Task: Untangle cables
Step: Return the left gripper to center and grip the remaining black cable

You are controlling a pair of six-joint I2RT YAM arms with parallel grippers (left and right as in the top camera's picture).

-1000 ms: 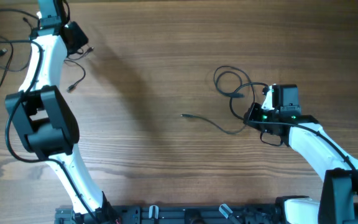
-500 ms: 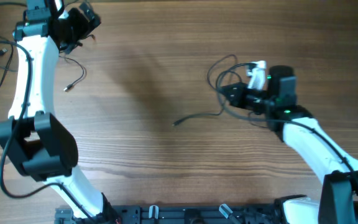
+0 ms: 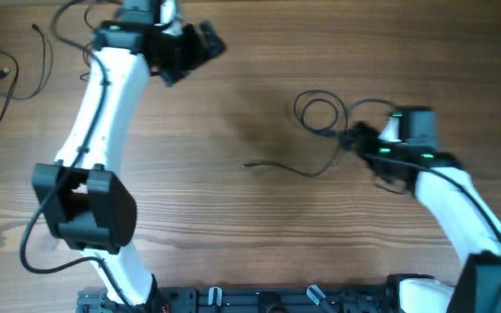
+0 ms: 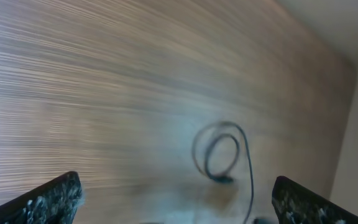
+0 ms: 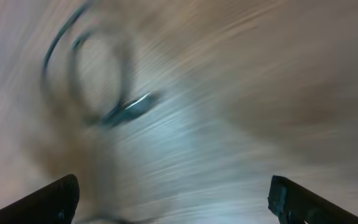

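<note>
Seen from overhead, a black rail (image 3: 259, 300) with small clips runs along the bottom edge of the frame, and two white arms with black joints rise from it, one at the lower left and one at the lower right. They stand over a worktop (image 3: 198, 217) of pale brown wood with fine grain lines running left to right. Right of centre lies a thin black cable (image 3: 296, 170): its loose tail ends in a small plug near the middle of the frame, and further up it curls into a round loop. The right pincer (image 3: 357, 139), black with a green light behind it, sits just beside this loop on its right. Whether it touches the cable cannot be told from above. In the right wrist view, which is heavily blurred, the right pincer (image 5: 179, 199) is spread wide with nothing between its dark fingertips (image 5: 48, 199), and the cable (image 5: 129, 109) shows as a smeared ring with a plug. At the top of the overhead frame, left of centre, the left pincer (image 3: 200, 50) is tilted. Its wrist view shows the left pincer (image 4: 179, 200) spread wide and empty, with speckled fingertips (image 4: 48, 199), and the cable (image 4: 248, 163) looped well beyond. More thin dark loose cables (image 3: 3, 73) lie in the upper left corner.
</note>
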